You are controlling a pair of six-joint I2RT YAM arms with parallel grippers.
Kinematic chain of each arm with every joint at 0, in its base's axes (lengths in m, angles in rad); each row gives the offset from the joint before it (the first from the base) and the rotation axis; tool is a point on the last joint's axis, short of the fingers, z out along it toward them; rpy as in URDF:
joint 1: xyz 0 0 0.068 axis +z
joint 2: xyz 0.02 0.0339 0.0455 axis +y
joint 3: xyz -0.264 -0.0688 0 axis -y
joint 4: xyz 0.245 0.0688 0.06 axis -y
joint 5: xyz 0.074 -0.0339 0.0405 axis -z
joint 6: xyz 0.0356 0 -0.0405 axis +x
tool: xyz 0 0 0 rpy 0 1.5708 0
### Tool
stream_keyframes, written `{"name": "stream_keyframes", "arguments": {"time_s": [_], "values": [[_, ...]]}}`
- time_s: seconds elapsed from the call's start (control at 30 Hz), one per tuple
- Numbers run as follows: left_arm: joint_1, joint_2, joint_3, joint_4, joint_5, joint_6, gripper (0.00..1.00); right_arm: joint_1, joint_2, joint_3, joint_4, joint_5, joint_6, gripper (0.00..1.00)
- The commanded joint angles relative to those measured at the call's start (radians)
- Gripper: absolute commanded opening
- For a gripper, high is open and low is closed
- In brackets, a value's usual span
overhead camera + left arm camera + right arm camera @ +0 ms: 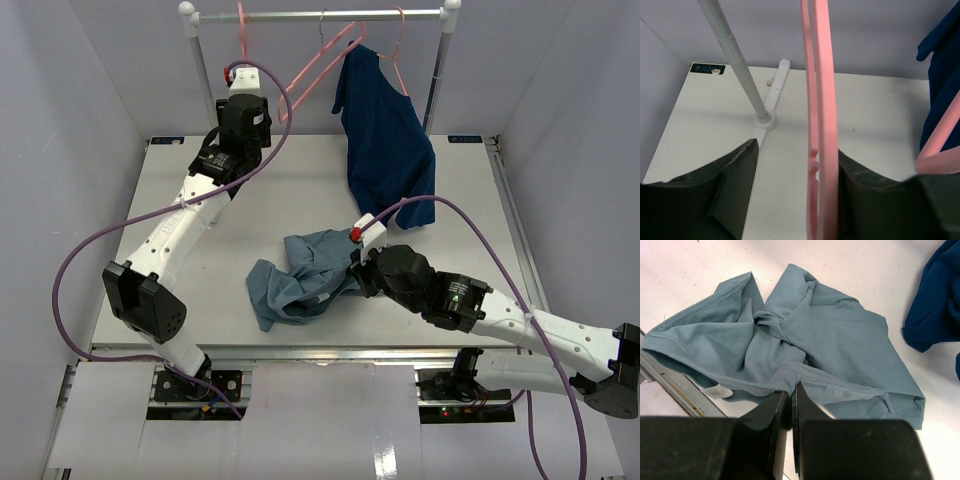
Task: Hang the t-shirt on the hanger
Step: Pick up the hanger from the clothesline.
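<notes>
The slate-blue t-shirt (300, 282) lies crumpled on the table near the front edge. My right gripper (791, 388) is shut on a bunched bit of the t-shirt's (840, 340) ribbed collar; in the top view the right gripper (358, 268) sits at the cloth's right edge. At the back left, a pink hanger (243, 35) hangs from the rail. My left gripper (797, 150) is open around the hanger (822, 100). The hanger rests against the right finger (865, 195), with a wide gap to the left finger (735, 185). In the top view the left gripper (241, 76) is just under the rail.
A dark navy shirt (385, 140) hangs on another pink hanger (400, 55) at the rail's right and trails onto the table. A third pink hanger (325, 60) slants between them. The rack's left post (740, 70) and foot stand close to my left gripper.
</notes>
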Motion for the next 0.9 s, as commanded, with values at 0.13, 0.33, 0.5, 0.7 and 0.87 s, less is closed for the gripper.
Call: {"name": "stream_keyframes", "arguments": {"time_s": [0.13, 0.33, 0.5, 0.7, 0.87], "values": [[0.005, 0.012, 0.102, 0.046, 0.071, 0.126, 0.46, -0.001, -0.007, -0.001, 0.057, 0.009, -0.004, 0.08], [0.005, 0.005, 0.096, 0.044, 0.083, 0.133, 0.44, 0.000, -0.015, -0.007, 0.060, 0.009, -0.007, 0.08], [0.005, 0.024, 0.111, 0.039, 0.092, 0.153, 0.30, -0.001, -0.025, -0.010, 0.061, 0.011, -0.008, 0.08], [0.005, 0.016, 0.143, 0.031, 0.093, 0.163, 0.00, -0.001, -0.025, -0.013, 0.061, 0.017, -0.009, 0.08], [0.005, -0.043, 0.167, 0.028, 0.057, 0.152, 0.00, -0.001, -0.026, -0.011, 0.061, 0.015, -0.009, 0.08]]}}
